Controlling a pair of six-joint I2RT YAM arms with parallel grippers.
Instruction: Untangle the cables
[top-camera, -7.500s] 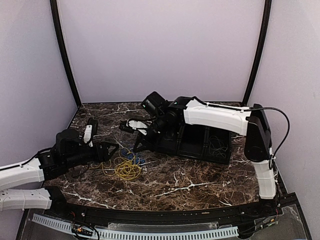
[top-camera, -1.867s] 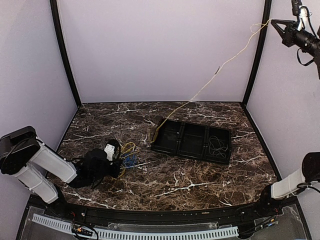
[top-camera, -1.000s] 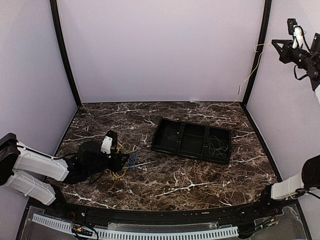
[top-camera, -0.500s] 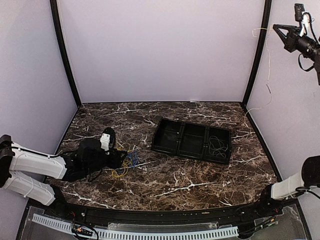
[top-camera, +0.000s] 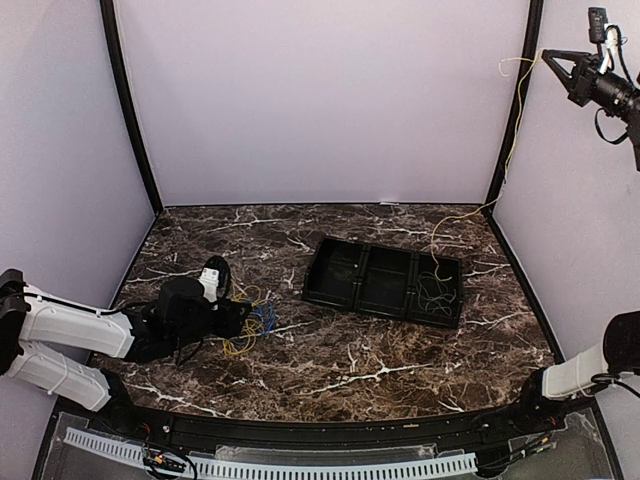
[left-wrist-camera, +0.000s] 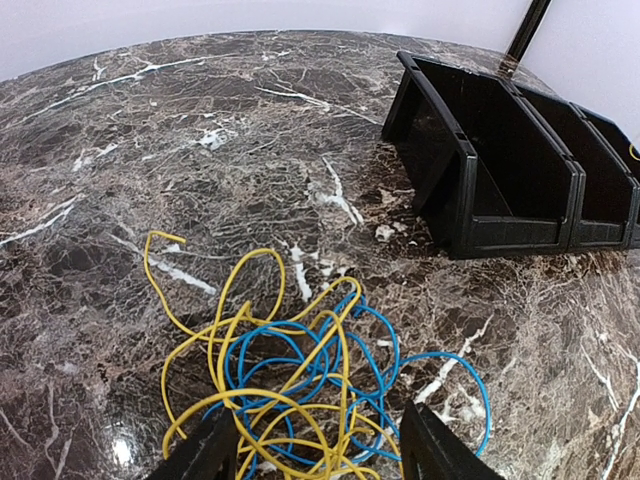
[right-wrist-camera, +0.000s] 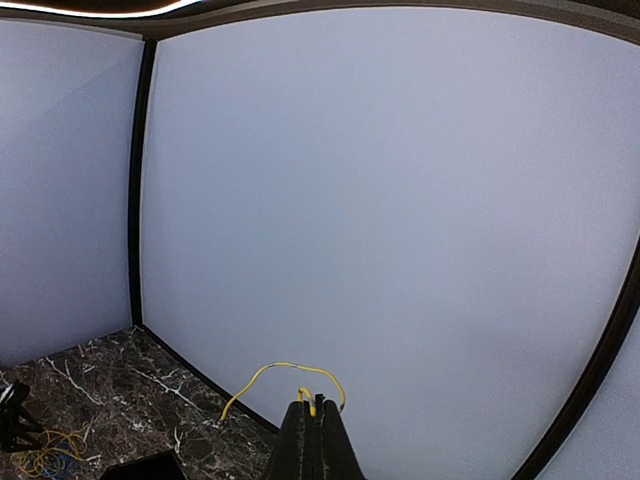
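A tangle of yellow and blue cables (top-camera: 250, 322) lies on the marble table at the left; in the left wrist view the cable tangle (left-wrist-camera: 300, 375) sits just ahead of the fingers. My left gripper (top-camera: 238, 318) is open and low on the table, its jaws straddling the near edge of the tangle. My right gripper (top-camera: 548, 58) is raised high at the top right, shut on a yellow cable (top-camera: 512, 120) that hangs down toward the black tray (top-camera: 330, 285). The right wrist view shows the yellow cable (right-wrist-camera: 285, 372) pinched at the fingertips. A thin pale cable coil (top-camera: 436, 290) lies in the tray's right compartment.
The black tray has three compartments and stands right of centre; its left end (left-wrist-camera: 470, 215) shows in the left wrist view. Black corner posts (top-camera: 515, 110) and pale walls enclose the table.
The right gripper has lifted the yellow cable free of the tangle; its loose end now hangs down by the tray's right end. The left gripper shifted slightly at the tangle.
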